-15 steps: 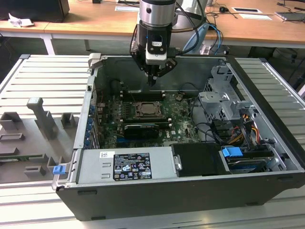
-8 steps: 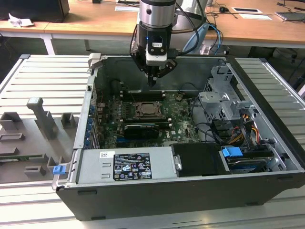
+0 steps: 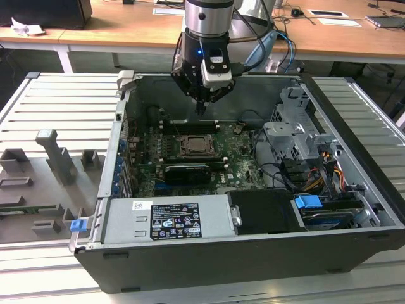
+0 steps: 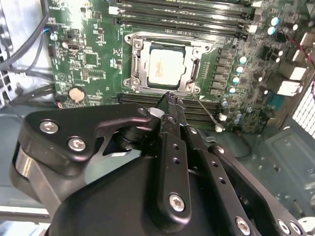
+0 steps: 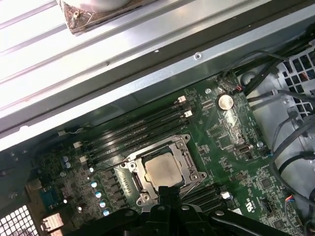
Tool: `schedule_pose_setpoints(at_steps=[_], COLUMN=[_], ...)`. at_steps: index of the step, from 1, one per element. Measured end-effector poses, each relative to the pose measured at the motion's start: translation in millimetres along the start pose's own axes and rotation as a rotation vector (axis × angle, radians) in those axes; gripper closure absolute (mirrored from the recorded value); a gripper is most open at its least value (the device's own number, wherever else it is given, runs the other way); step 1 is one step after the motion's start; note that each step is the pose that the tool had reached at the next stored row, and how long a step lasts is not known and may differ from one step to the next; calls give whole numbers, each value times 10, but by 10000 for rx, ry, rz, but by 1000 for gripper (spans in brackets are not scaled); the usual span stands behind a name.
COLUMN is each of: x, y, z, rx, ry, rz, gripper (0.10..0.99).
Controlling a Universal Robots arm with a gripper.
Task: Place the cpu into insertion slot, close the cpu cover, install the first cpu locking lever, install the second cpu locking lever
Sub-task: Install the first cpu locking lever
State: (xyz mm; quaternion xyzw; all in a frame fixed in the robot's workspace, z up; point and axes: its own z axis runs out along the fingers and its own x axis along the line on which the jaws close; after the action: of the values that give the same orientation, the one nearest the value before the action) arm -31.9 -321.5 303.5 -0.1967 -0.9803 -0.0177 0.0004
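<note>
**A:** Where's the cpu (image 4: 165, 68)?

**B:** Flat in the slot (image 4: 170, 36). The cover (image 4: 194, 70) lies down over its edges, so the pale face shows through the cutout.

**A:** And the gripper (image 4: 172, 100)?

**B:** Its fingers are pressed together with nothing between them, hanging above the board beside the slot. Closed, they make a narrow tip, which I'd judge suits nudging a thin lever (image 4: 206, 114). That lever slants out by the slot, seemingly unlatched.

Arm (image 3: 209, 16): silver-grey round tube. Black wrist housing (image 3: 190, 60) with a small blue light (image 3: 199, 52). White block (image 3: 216, 68) mounted in front, blue cable (image 3: 269, 41) looping beside. Hand (image 4: 172, 100): matte black linked bars, slim fingers (image 4: 173, 129), silver screws (image 4: 49, 127) at the joints.
</note>
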Motion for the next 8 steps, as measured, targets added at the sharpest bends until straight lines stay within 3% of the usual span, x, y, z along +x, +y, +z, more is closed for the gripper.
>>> schedule_pose_setpoints(at_steps=[8], x=[7], y=[-3], z=[7], rx=[3], ry=[6], rz=[-204], gripper=[980])
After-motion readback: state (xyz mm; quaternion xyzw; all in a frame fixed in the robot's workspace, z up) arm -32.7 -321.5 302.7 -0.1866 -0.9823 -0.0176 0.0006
